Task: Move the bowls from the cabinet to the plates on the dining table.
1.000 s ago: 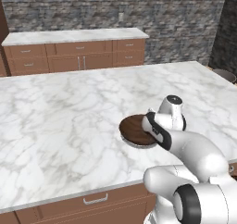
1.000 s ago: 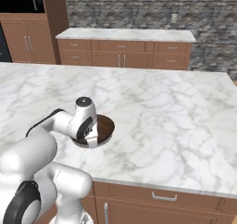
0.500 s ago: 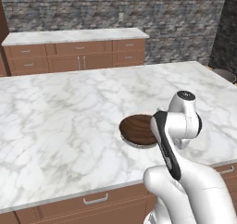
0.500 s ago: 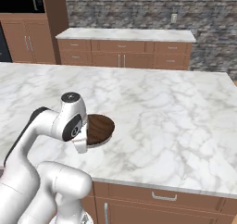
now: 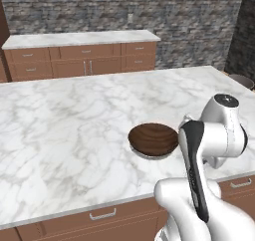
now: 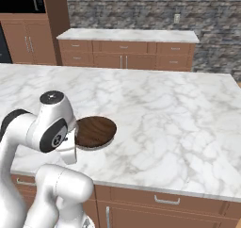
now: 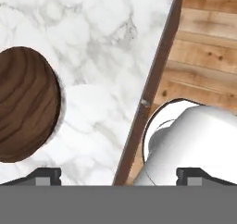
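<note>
A dark brown wood-like bowl [image 5: 153,138] [image 6: 95,130] [image 7: 23,109] rests on a pale plate, which shows as a thin rim [image 5: 149,156] [image 6: 84,148] [image 7: 61,108] beneath it. Both sit near the front edge of the dining table [image 5: 74,125] [image 6: 164,114] [image 7: 92,33]. My gripper [image 7: 120,176] is open and holds nothing. It hangs above the table's front edge, off to the side of the bowl and apart from it. Cabinets are in view.
A narrower marble counter over low wooden cabinets [image 5: 82,38] [image 6: 127,34] runs along the stone back wall. A tall wooden unit with a dark oven [image 6: 28,29] stands at the left. Wooden floor [image 7: 208,47] lies beyond the table edge [image 7: 157,70].
My arm has lifted off the bowl and drawn back toward the table's front edge. The fingers have spread a little wider. The bowl stays on the plate.
</note>
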{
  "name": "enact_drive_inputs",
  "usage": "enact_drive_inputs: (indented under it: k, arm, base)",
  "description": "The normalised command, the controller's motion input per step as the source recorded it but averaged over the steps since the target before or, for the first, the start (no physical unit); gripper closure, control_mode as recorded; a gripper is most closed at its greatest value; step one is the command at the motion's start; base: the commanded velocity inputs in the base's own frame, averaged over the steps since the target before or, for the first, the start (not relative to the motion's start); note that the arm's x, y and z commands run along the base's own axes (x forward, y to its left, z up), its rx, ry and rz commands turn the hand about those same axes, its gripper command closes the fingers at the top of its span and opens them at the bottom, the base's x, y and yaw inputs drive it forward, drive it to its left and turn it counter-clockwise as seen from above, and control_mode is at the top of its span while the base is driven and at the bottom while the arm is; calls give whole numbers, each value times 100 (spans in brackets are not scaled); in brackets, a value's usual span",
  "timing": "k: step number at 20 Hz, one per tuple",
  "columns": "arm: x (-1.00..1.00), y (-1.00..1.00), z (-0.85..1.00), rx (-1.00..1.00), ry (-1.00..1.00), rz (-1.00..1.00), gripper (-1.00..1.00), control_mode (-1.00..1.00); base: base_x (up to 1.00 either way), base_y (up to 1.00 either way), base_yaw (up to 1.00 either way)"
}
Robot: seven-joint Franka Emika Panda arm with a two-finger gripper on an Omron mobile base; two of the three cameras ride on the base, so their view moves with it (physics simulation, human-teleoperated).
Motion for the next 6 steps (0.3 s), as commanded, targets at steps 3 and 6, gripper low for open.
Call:
enact_drive_inputs:
  k: [3, 6]
  arm:
    - [-62, 0, 48, -17, -24, 9, -100, -100]
    - [-27, 0, 29, -27, -29, 27, -100, -100]
  base:
    - [0, 0, 0]
    - [0, 0, 0]
